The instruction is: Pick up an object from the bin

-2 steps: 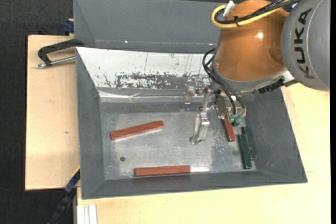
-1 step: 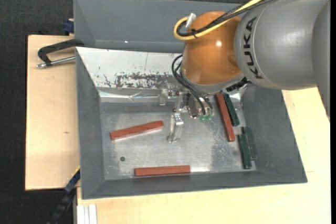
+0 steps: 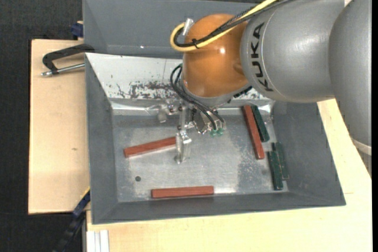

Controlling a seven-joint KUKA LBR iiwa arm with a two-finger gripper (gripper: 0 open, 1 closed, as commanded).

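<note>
Approach step: gripper [image 3: 182,149] low at the right end of a red-brown stick [image 3: 150,148].
The stick lies mid-bin, running toward nine o'clock. I cannot tell the pincer's state. Next likely needs a square pinch, then lift.

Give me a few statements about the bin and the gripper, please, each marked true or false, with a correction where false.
1. A red-brown stick lies along the wall of the bin at the bottom of the view. True.
2. Two dark green sticks lie in the right part of the bin. True.
3. The gripper is over the dark green sticks. False: it is at the right end of the tilted red-brown stick, left of the middle.
4. The bin holds one red-brown stick only. False: there are three; the third red-brown stick lies at the right beside a green one.
</note>
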